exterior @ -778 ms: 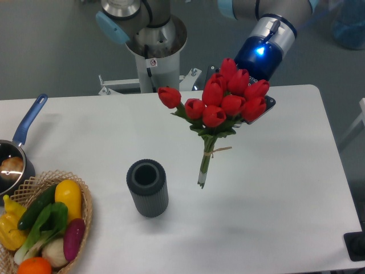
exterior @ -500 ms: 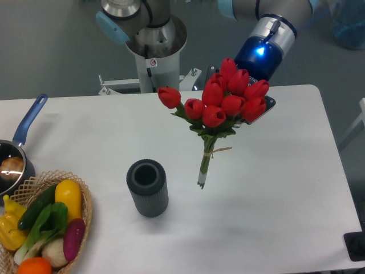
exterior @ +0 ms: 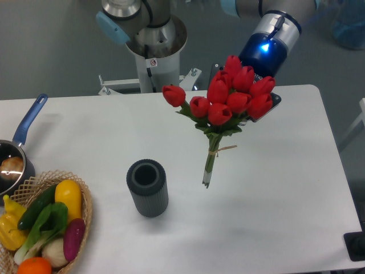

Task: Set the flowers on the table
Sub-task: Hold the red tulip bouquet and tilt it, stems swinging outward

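Note:
The flowers (exterior: 228, 97), a bunch of red tulips with green leaves and pale stems tied with tan string, hang in the air above the white table (exterior: 279, 188). Their stem ends point down toward the table's middle. My gripper (exterior: 268, 105) is behind the blooms at the upper right. It is mostly hidden by them and only a dark finger edge shows. It is shut on the flowers, holding them tilted. The stem tips float a little right of a dark grey ribbed vase (exterior: 147, 188).
A wicker basket (exterior: 86, 201) of vegetables sits at the front left corner. Behind it is a pot with a blue handle (exterior: 31, 117). The arm's base (exterior: 154, 45) stands behind the table's far edge.
The gripper and the flowers have shifted slightly to the right and a little upward. The vase, the basket and the pot have stayed put.

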`<state>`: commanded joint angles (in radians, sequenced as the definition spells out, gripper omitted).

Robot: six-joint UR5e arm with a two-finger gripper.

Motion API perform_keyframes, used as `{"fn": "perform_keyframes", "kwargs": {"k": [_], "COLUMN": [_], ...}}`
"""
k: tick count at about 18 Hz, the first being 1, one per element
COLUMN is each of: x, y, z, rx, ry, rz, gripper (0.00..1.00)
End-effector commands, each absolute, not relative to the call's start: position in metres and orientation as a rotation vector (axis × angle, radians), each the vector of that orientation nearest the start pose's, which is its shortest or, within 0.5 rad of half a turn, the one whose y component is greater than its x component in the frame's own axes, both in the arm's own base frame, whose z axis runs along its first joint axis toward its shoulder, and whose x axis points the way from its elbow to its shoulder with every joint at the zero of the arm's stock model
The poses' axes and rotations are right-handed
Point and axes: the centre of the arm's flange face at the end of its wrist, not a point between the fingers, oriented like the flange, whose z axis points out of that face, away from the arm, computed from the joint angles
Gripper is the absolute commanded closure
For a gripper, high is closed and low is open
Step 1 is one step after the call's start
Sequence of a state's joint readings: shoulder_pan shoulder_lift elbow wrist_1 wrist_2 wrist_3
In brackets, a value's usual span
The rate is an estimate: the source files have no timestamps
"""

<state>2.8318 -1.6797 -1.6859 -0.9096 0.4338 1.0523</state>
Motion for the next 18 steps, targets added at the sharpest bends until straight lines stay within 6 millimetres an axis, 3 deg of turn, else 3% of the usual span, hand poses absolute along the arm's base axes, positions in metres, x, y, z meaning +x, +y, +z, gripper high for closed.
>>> {"fn": "perform_keyframes", "kwargs": {"k": [5, 8, 10, 11, 12, 18], "x": [-0.443, -0.437, -0.429, -0.427, -0.427, -0.419], "y": [0.375, 0.373, 0.384, 0.386, 0.386, 0.387], "z": [0.503, 0.505, 0.503, 0.502, 0.502, 0.495], "rx": [-2.004, -2.125, -2.175, -2.182, -2.182, -2.308], "ry": [0.066, 0.065, 0.094, 0.098, 0.099, 0.164], "rz": [-0.071, 0.031, 0.057, 0.057, 0.056, 0.169], "gripper": [0.53, 0.52, 0.54, 0.61, 0.61, 0.59]}}
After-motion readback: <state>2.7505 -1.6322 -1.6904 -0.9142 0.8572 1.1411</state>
